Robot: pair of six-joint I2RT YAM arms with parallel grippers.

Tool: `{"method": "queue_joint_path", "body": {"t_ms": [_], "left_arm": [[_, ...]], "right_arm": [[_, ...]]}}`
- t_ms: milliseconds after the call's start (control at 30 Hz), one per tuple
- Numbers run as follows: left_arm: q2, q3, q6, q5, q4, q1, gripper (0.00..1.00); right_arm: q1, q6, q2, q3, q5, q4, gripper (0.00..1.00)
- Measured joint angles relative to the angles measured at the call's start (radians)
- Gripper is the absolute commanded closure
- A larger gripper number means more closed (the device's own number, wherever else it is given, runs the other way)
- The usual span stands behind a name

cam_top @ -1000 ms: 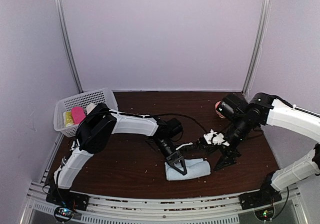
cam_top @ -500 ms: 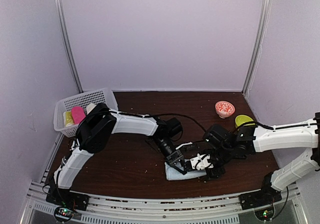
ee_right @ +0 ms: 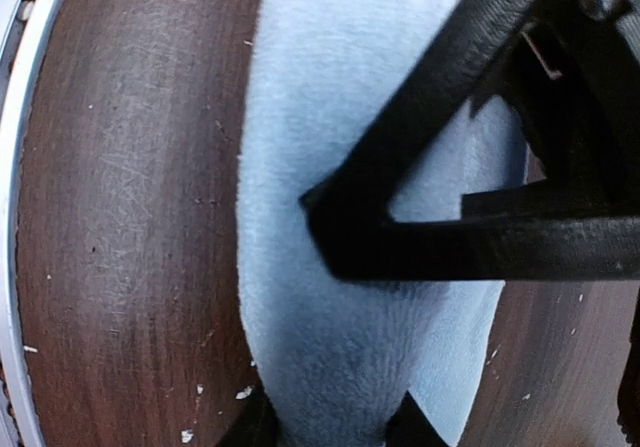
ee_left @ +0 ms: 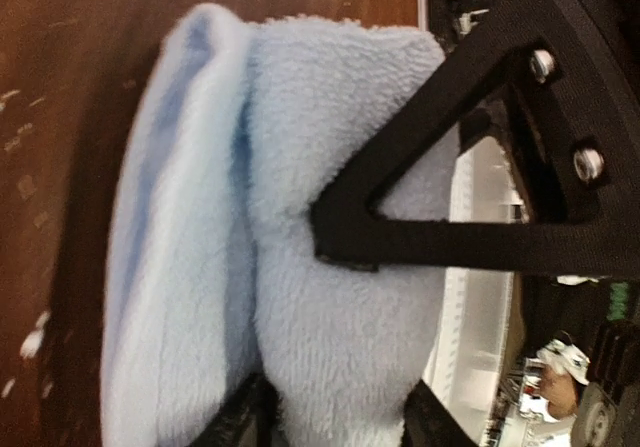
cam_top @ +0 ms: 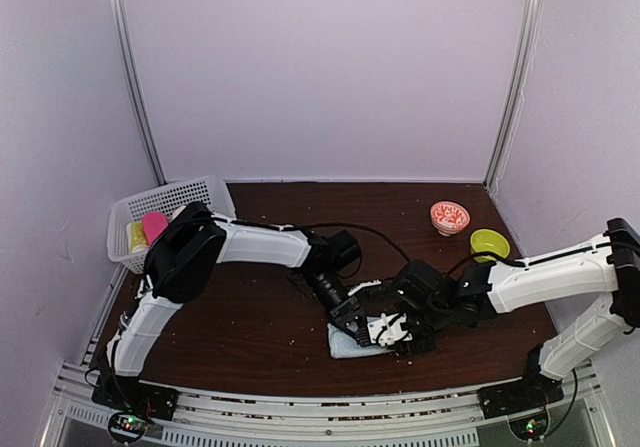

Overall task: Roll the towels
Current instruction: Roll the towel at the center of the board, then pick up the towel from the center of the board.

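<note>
1. The blue towel (cam_top: 343, 347) lies in a thick bundle on the desk (cam_top: 250, 317), close to the near edge and a little right of its middle.
2. Both arms reach down to it. The left claw (cam_top: 352, 319) is at its left end and the right claw (cam_top: 393, 333) is over its right part, just beside the other.
3. Right claw: it is closed partway. In the right wrist view the fluffy cloth (ee_right: 300, 117) narrows between its two tips, so it has hold of the blue towel.
4. Left claw: its tips stand partly apart with the folded layers (ee_left: 180, 267) between them. I cannot tell whether they press.
5. In each wrist view a black three-cornered finger (ee_left: 450, 247) lies across the cloth.
6. A white basket (cam_top: 215, 192) at the far left corner holds a pink roll (cam_top: 155, 227) and a yellow roll (cam_top: 137, 237).
7. A red-patterned bowl (cam_top: 449, 217) and a yellow-green bowl (cam_top: 489, 242) sit near the far right corner, well apart from the bundle.
</note>
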Motion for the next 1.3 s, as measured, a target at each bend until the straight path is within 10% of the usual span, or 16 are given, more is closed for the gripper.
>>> {"method": "queue_joint_path", "body": {"t_ms": [433, 667, 967, 1300], "left_arm": [[-0.636, -0.502, -0.047, -0.764, 0.326, 0.085, 0.25], [-0.937, -0.663, 0.051, -1.031, 0.595, -0.035, 0.28], [-0.696, -0.464, 0.286, -1.147, 0.526, -0.314, 0.29], [-0.379, -0.321, 0.399, -1.204, 0.364, -0.351, 0.28]], "right_arm": [[-0.200, -0.087, 0.271, 0.299, -0.346, -0.265, 0.96], [-0.349, -0.166, 0.536, 0.551, -0.629, -0.566, 0.96], [-0.422, -0.187, 0.719, 0.695, -0.808, -0.780, 0.95], [-0.429, -0.146, 0.757, 0.717, -0.846, -0.835, 0.95]]}}
